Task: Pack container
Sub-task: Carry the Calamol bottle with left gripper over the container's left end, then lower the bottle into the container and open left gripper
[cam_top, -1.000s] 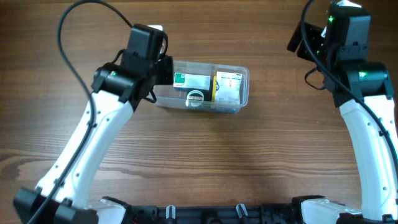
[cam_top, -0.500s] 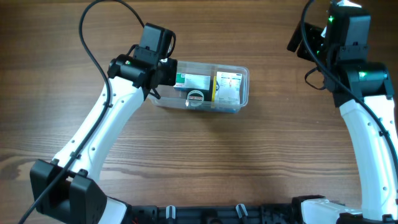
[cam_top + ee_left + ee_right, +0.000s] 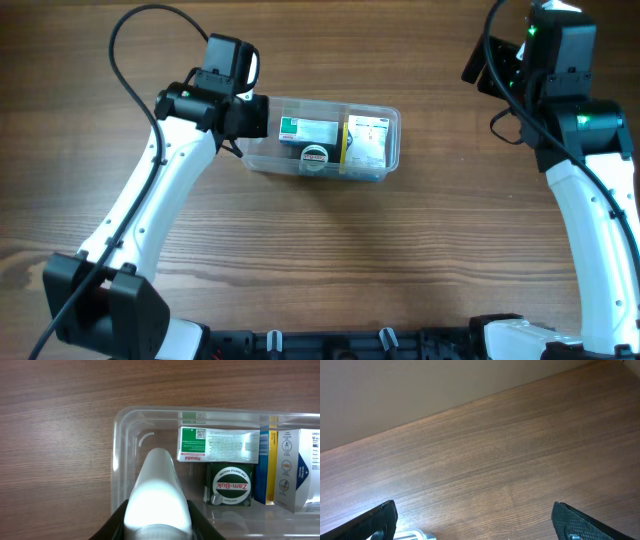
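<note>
Task thing: a clear rectangular plastic container (image 3: 396,150) with rounded corners and a rim. It sits flat on the brown wood-grain surface (image 3: 350,250), just toward 12 o'clock from the middle of the overhead view. Its long side runs from 9 to 3 o'clock.
Contents, middle: a green-and-white Panadol box (image 3: 217,445) lies flat along the container's 12 o'clock wall. A dark green Zam-Buk tin (image 3: 229,487) with a round label facing up sits just at the box's 6 o'clock side.
Contents, 3 o'clock end: a blue, yellow and white carton (image 3: 287,467) stands on edge, just beside the Panadol box and the tin.
Left end effector (image 3: 159,467): the dark fingers are partly open with a white rounded object held between them. It hangs over the container's 9 o'clock end, with its tips pointing toward the Panadol box but apart from it.
Left contact: the fingers do not touch the container's floor.
Right end effector (image 3: 480,522): the jaws are spread wide and hold nothing. It is over bare wood at about 2 o'clock in the overhead view, well apart from the container.
</note>
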Robot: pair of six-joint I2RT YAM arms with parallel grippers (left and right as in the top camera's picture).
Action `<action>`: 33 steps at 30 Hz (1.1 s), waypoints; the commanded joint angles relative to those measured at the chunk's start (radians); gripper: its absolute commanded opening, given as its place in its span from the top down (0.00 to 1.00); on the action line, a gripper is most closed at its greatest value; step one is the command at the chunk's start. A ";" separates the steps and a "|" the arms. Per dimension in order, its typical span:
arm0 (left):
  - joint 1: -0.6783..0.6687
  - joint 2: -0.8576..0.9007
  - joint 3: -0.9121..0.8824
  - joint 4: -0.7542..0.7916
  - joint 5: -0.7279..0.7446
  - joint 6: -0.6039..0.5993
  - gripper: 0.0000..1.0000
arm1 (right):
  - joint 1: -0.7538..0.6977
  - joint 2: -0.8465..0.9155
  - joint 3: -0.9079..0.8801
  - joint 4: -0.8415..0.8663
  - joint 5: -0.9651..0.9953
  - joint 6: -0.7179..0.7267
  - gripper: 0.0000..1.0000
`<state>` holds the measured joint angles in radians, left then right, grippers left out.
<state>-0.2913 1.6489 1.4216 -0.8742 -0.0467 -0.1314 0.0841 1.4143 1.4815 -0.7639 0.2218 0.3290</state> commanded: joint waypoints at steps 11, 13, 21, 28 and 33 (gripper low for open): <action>0.003 0.134 0.021 0.056 0.024 0.020 0.93 | 0.001 0.007 -0.001 0.000 0.010 0.014 0.00; 0.003 0.148 0.021 0.062 0.024 0.020 0.94 | 0.001 0.007 -0.001 0.000 0.010 0.013 0.00; 0.003 0.214 0.021 0.063 0.023 0.020 0.96 | 0.001 0.007 -0.001 0.000 0.010 0.013 0.00; 0.003 0.218 0.020 0.054 0.023 0.020 0.96 | 0.001 0.007 -0.001 0.000 0.010 0.013 0.00; 0.003 0.227 0.018 0.043 0.023 0.020 0.95 | 0.001 0.007 -0.001 0.000 0.010 0.014 0.00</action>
<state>-0.2916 1.8721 1.4223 -0.8307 -0.0349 -0.1310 0.0841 1.4143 1.4815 -0.7639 0.2218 0.3290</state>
